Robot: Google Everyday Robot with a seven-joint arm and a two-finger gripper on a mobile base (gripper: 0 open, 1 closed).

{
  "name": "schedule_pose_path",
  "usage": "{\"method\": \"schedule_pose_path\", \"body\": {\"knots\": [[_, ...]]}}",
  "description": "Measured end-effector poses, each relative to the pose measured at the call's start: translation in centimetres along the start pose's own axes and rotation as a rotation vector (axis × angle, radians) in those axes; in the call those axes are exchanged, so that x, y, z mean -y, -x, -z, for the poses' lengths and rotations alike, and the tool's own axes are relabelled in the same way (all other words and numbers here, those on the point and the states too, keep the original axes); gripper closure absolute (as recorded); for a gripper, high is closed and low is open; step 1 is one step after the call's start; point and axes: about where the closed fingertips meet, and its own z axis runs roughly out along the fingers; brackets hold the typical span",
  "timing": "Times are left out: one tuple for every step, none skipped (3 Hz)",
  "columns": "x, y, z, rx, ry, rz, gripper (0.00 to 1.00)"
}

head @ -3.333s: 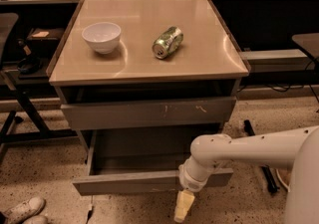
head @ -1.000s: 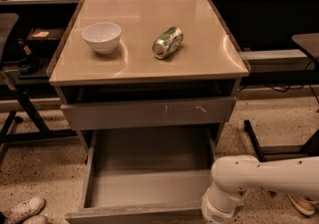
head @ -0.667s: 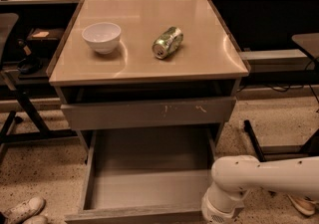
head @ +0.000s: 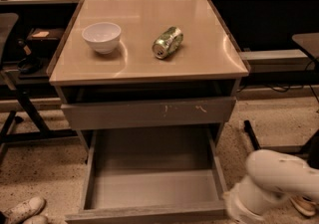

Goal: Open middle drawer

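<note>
The middle drawer stands pulled far out below the cabinet, showing its empty grey box interior, with its plain flat front at the picture's bottom edge. Above it is the taller grey front with pale scratch marks, partly open. My white arm reaches in from the lower right, just beside the drawer's front right corner. The gripper is at the arm's end, below the bottom edge, out of view.
A white bowl and a green can lying on its side sit on the beige cabinet top. A chair base stands at left, shoes at lower left, and a desk leg at right.
Since 3.3 s ago the middle drawer has come out much further, and my arm has moved right and up so the gripper left the picture. In the last second my arm has moved right.
</note>
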Motion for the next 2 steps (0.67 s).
{"method": "schedule_pose_path", "body": {"knots": [[-4.4, -5.4, 6.8, 0.011, -0.075, -0.161, 0.0], [-5.8, -6.0, 9.8, -0.008, -0.14, -0.171, 0.0]]}}
